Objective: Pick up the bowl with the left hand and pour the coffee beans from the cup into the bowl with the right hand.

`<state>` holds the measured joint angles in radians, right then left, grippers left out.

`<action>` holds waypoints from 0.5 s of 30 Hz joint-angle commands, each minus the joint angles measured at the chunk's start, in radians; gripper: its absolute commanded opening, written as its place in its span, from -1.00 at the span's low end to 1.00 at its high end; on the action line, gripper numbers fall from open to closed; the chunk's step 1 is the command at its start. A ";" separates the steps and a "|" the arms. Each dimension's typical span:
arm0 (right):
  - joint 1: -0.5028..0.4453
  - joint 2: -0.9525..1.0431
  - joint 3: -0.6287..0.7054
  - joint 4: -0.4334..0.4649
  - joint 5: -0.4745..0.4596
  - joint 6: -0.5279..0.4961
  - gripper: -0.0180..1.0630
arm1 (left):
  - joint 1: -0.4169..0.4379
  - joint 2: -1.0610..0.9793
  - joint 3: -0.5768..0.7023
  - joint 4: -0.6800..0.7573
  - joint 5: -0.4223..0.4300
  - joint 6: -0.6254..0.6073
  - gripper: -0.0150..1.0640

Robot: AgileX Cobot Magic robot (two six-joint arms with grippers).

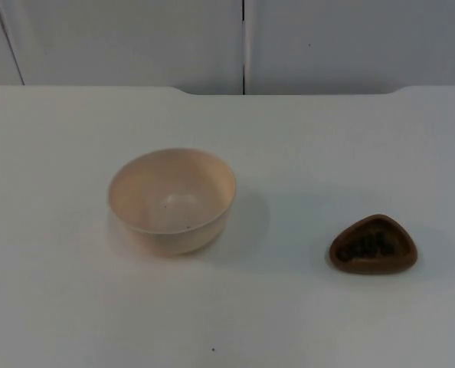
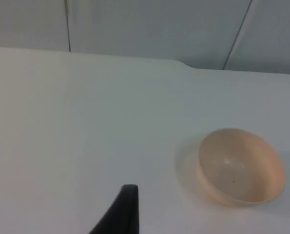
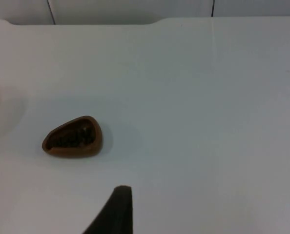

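Observation:
A cream bowl (image 1: 172, 201) stands upright and empty on the white table, left of centre. To its right, closer to the front edge, sits a small brown rounded-triangular cup (image 1: 373, 245) with dark coffee beans inside. The left wrist view has the bowl (image 2: 240, 168) well ahead of my left gripper (image 2: 124, 212), with bare table between them. From the right wrist, the cup (image 3: 72, 138) lies a short way ahead of my right gripper (image 3: 116, 210), untouched. My left arm is moving while the right waits, both back from the objects.
The white table (image 1: 327, 146) ends at a grey partition wall (image 1: 128, 42) at the back. A tiny dark speck (image 1: 213, 349) lies near the front edge. A wide gap of bare table separates bowl and cup.

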<state>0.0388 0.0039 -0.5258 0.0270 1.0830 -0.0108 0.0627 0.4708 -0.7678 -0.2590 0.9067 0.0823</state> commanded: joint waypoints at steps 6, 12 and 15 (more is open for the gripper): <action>-0.005 -0.004 0.010 0.001 -0.005 -0.005 0.98 | -0.004 0.132 -0.013 -0.118 -0.007 0.100 0.91; -0.005 -0.004 0.010 0.001 -0.005 -0.005 0.98 | -0.004 0.257 -0.071 -0.120 -0.007 0.130 0.91; -0.005 -0.004 0.010 0.001 -0.005 -0.005 0.98 | -0.004 0.313 -0.101 -0.122 -0.007 0.145 0.91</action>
<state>0.0388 0.0039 -0.5258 0.0270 1.0830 -0.0160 0.0627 0.7572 -0.8523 -0.3676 0.9049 0.2138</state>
